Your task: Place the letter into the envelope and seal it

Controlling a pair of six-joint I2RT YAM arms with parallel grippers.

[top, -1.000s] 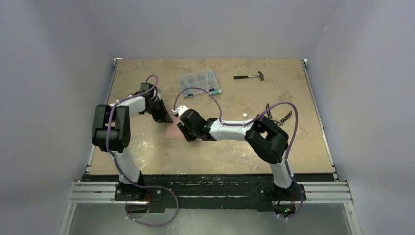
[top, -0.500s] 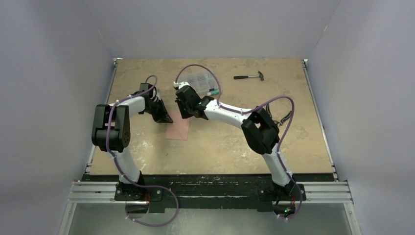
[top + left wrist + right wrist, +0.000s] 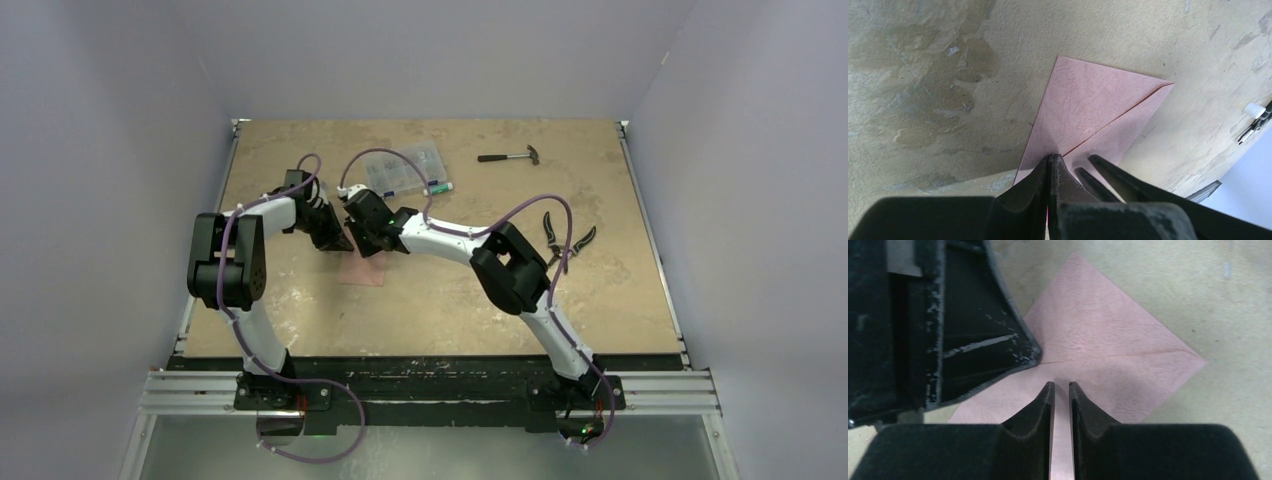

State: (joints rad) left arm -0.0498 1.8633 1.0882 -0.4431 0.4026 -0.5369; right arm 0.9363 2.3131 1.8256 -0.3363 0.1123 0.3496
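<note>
The envelope [image 3: 362, 268] is lying flat on the table [image 3: 480, 300] between both arms, and no letter is showing. The left gripper [image 3: 1050, 162] is pushing its squeezed-together tip down on the flap, while the right gripper [image 3: 1061, 390] is sitting beside it, with a thin gap and holding nothing. To seal well, the right one should probably be rubbing slowly along the flap edge while the left is pinning the paper down.

Left arm [image 3: 268, 213]: wearing white shells, black joints.
Right arm [image 3: 450, 240]: trailing a purple cable [image 3: 388, 151] (looping loosely).
Tool fingers [image 3: 1040, 405]: showing matte black.
</note>
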